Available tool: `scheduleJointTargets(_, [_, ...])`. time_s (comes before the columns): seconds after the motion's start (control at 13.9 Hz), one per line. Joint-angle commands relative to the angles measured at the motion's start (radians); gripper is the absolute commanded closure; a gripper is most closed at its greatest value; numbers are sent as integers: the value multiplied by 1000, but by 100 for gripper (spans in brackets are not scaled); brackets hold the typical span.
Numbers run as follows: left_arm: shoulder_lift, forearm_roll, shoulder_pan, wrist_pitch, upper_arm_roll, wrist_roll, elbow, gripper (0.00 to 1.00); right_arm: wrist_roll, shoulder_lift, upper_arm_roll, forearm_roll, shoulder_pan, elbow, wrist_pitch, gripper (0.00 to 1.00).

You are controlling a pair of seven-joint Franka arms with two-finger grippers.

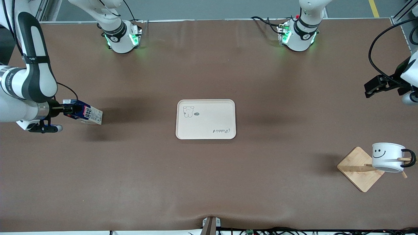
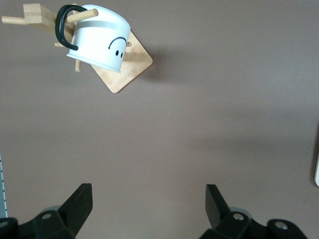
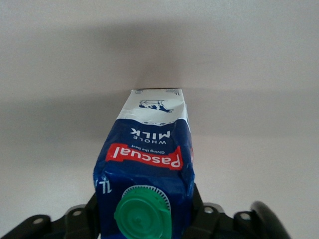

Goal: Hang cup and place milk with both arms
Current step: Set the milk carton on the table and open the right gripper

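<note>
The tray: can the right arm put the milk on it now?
Probably yes. The right pincer is shut on the milk, standing on bare table toward the right arm's end. Nothing stands between it and the tray, which has nothing on it.

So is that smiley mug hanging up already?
Yes. The cup hangs by its handle on the wooden rack's peg; the left gripper is open, away.
</note>
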Motion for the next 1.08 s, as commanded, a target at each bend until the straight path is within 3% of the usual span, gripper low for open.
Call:
scheduleJointTargets(0.0, [-16, -14, 9, -27, -19, 3, 12, 0, 19, 10, 21, -10, -39, -15, 11, 0])
scheduleJointTargets(0.22, [-45, -17, 3, -33, -18, -8, 6, 0, 14, 10, 24, -6, -31, 90, -111, 0])
scheduleJointTargets(0.36, [-50, -23, -58, -41, 19, -11, 3, 0, 15, 10, 27, 7, -20, 173, -188, 0])
scheduleJointTargets(0.58, [-51, -39, -233, -39, 203, -13, -3, 0, 6, 7, 32, 13, -2, 326, -293, 0])
scheduleJointTargets(0.72, [-55, -69, -329, -38, 313, -14, -6, 0, 8, 6, 32, 49, 29, 425, -290, 0])
scheduleJointTargets(0.87, [-74, -69, -441, -29, 422, -14, -28, 0, 5, 33, 34, 36, 68, 636, -313, 0])
scheduleJointTargets(1.01, [-96, -69, -543, -10, 523, -16, -55, 0, 6, 33, 35, 16, 75, 748, -331, 0])
